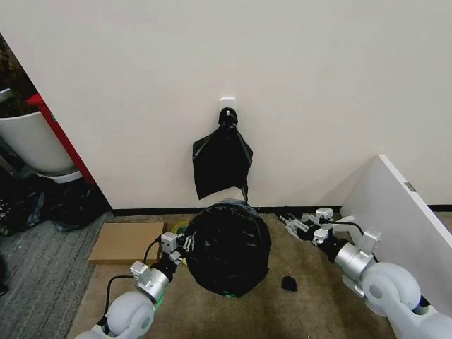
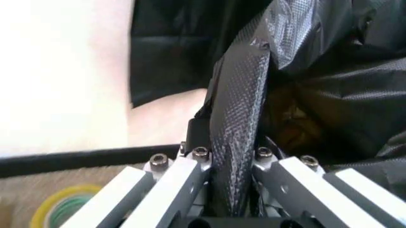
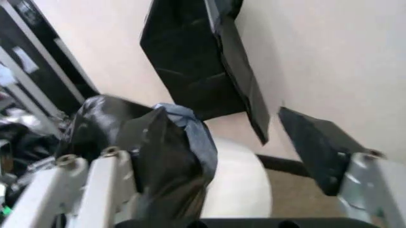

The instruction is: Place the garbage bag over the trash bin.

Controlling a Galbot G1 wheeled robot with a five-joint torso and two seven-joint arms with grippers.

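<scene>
arms: silver-grey, rounded joints | cables: black | pincer fingers: white, hex screws

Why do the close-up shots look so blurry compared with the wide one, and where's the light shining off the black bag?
Head view: even light, the garbage bag reads as a dark mass. Left wrist view: the left gripper pinches a fold whose crinkle texture catches a sheen; the background is soft. Right wrist view: the trash bin and the hanging bags are smeared.

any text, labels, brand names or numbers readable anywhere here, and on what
None can be read.
The garbage bag, the hanging bundle of black bags, the cardboard piece and the white board show no print.
A small tag on that board's edge is too small to read.
</scene>
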